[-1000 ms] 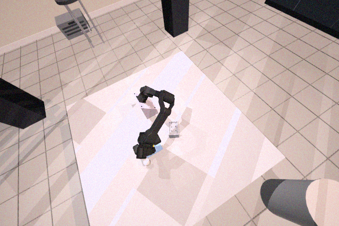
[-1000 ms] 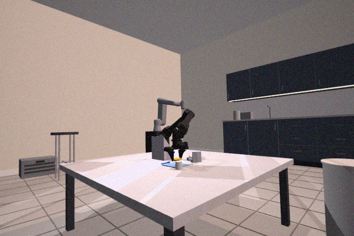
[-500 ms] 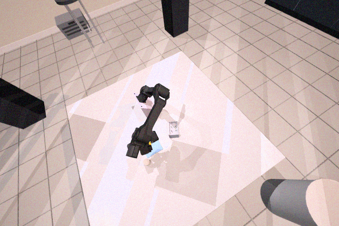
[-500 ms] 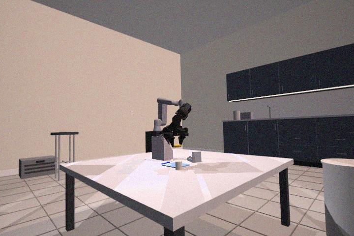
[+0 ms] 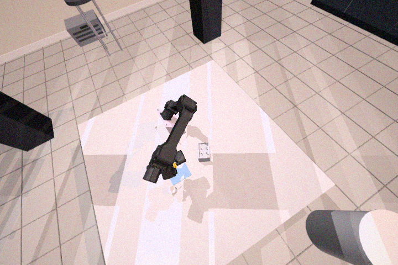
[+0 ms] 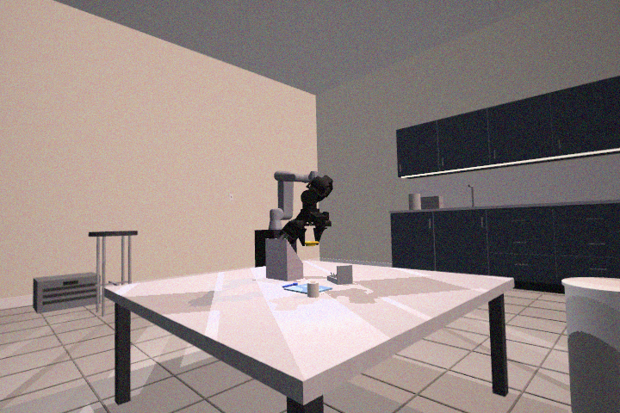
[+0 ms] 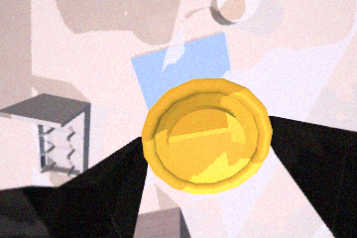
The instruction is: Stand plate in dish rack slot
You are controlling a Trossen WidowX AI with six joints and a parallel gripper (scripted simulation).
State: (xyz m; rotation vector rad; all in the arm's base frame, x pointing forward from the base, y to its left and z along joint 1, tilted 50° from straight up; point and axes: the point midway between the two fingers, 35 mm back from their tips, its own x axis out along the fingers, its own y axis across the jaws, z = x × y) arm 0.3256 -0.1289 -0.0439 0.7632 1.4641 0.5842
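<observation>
Plate up in the tool, needs turning on edge before the rack

Tool (image 5: 174,170) (image 6: 311,243) (image 7: 203,134) is pinching the yellow plate (image 5: 174,164) (image 6: 311,243) (image 7: 206,144) by opposite sides of its rim; plate is held above the worktop (image 5: 243,181) (image 6: 300,341) (image 7: 305,89), well clear of it, roughly over the blue sheet (image 5: 181,174) (image 6: 320,288) (image 7: 186,69). Dish rack (image 5: 204,152) (image 6: 340,274) (image 7: 87,139) stands off to one side, nothing in its slots that I can see

Step in hand, my read: carry over and reorient. Keep height while rolling the plate, so the lower rim passes above the rack's end panel and pegs. Square the disc to the slot before going down, then lower slowly and straight, and spread the fingers only once the rim sits between rails. Main risk is a rim pinch letting the plate pivot, or a finger catching a rail

Orientation: plate lies near flat, its hollow face towards the wrist camera, edge-on in the exterior view. It's round, so no long axis in its plane; what counts is the face normal, now close to vertical, and it should end up near horizontal, across the slot
</observation>
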